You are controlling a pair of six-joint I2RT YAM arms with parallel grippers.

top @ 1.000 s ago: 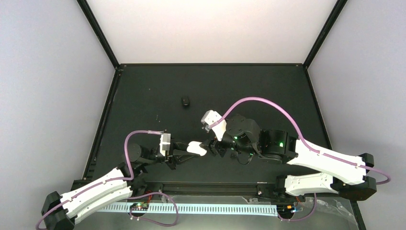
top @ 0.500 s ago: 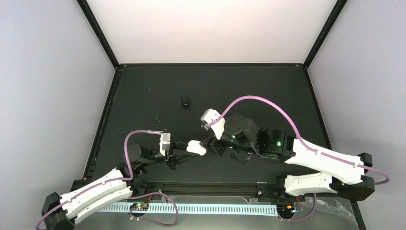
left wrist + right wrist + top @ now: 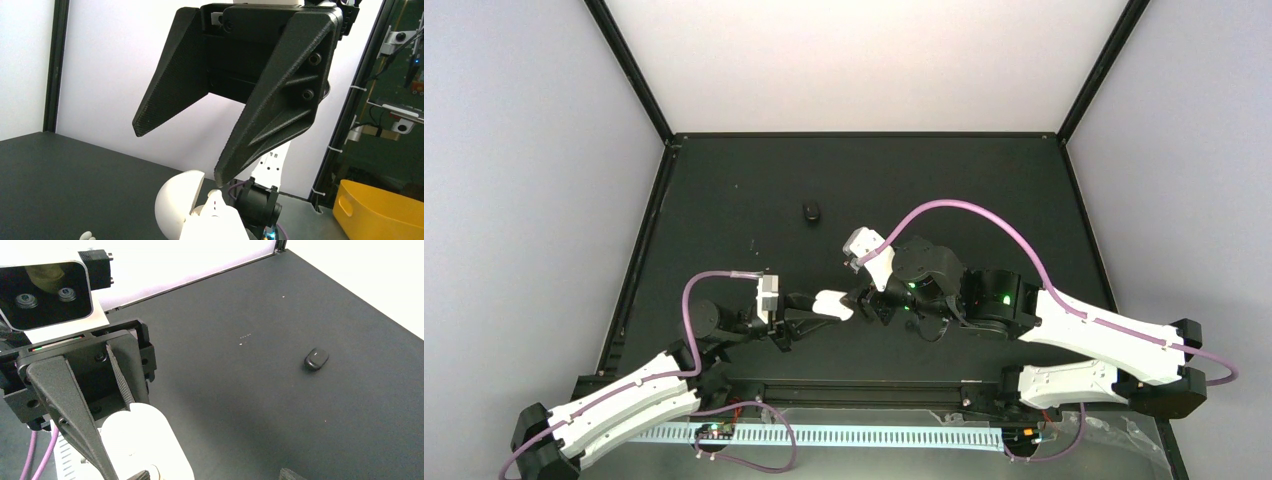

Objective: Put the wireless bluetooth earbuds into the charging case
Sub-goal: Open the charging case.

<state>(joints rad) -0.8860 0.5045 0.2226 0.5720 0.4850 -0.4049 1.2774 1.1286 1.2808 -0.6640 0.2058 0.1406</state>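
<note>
The white charging case is off the table with its lid swung open, and my left gripper is shut on its body. A white earbud stands up out of the case's mouth. My right gripper is open right beside the case. In the left wrist view one of its fingertips hangs just above that bud. Its own tips barely show at the bottom of the right wrist view. A small black rounded piece, possibly an earbud, lies alone on the mat.
The black mat ends at raised black rails along the back and sides. A yellow bin and cabling stand beyond the right edge in the left wrist view. A tiny white bit shows low on the mat; I cannot tell what it is.
Both grippers and the case have drifted slightly left and away from the arm bases. The grip and the right jaws look unchanged.
</note>
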